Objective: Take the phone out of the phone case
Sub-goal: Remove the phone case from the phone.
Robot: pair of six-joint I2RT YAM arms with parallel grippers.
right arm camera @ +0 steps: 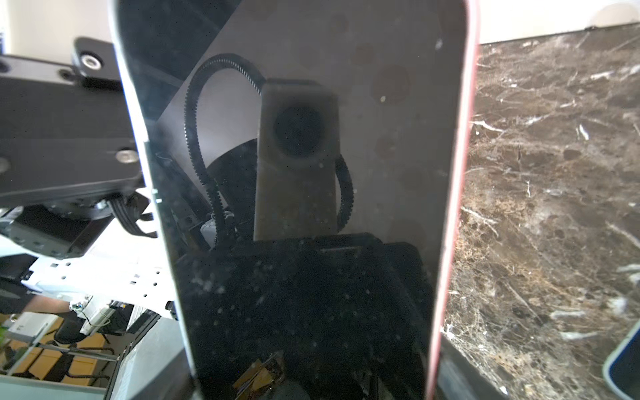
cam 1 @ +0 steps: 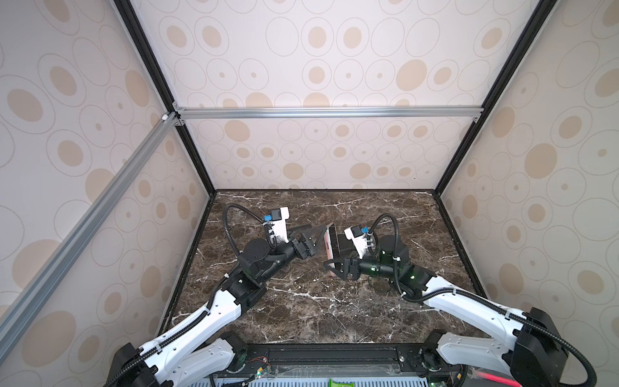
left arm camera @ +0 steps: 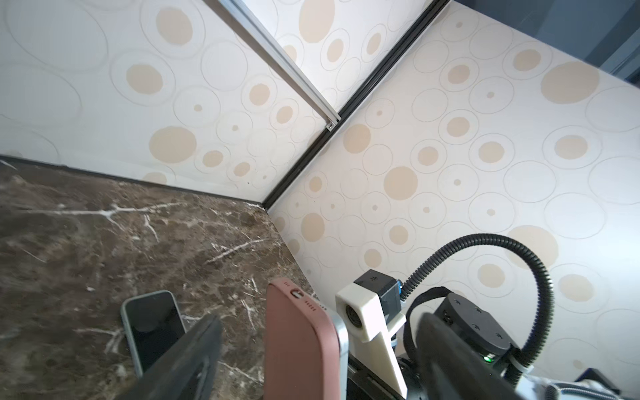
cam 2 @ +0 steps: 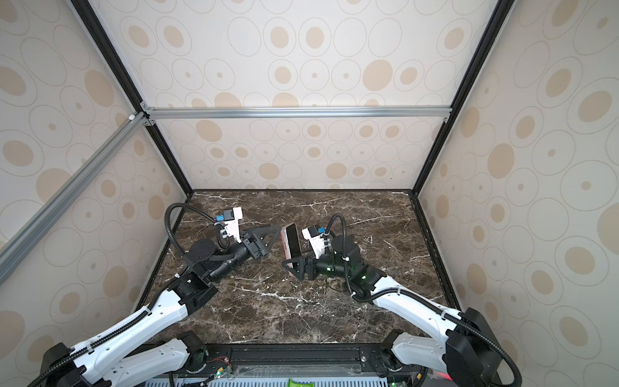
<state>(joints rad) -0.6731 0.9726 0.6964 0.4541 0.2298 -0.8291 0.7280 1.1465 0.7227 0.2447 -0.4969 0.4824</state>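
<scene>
The phone stands on its edge in the pink phone case at the table's middle, screen toward the right arm. My right gripper is shut across the width of its near end. In the left wrist view, a silver phone edge shows beside the pink case. My left gripper is open, its fingers still short of the phone, touching neither face.
A second phone with a pale rim lies flat on the brown marble table just beyond the held one. Patterned walls with black frame posts close the table on three sides.
</scene>
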